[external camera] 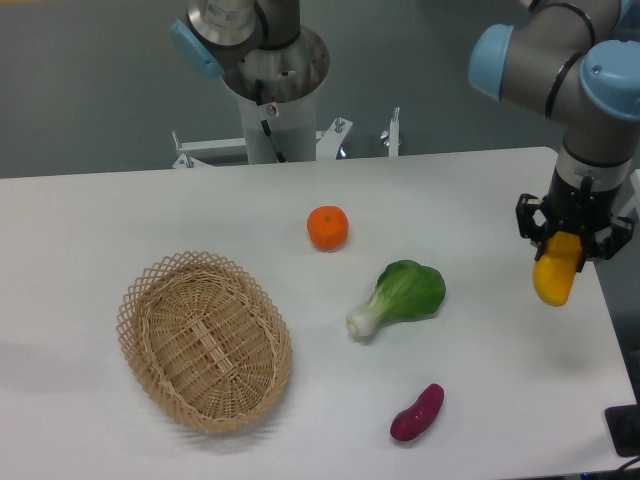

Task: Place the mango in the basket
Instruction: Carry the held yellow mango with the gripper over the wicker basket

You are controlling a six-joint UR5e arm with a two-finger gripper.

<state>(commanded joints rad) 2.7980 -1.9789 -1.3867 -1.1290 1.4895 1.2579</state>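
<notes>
Yellow and hanging at the right edge of the frame, the mango is clamped by its upper end in the hand, lifted above the white worktop. The arm drops down from the upper right, hand pointing downward. The basket sits at lower left, well apart.

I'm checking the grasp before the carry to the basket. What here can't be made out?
- Mango: its top is hidden inside the end effector, so grip depth is unclear.
- Arm: cut off by the top and right edges.
- Basket: near inner wall hidden by its own rim.
</notes>
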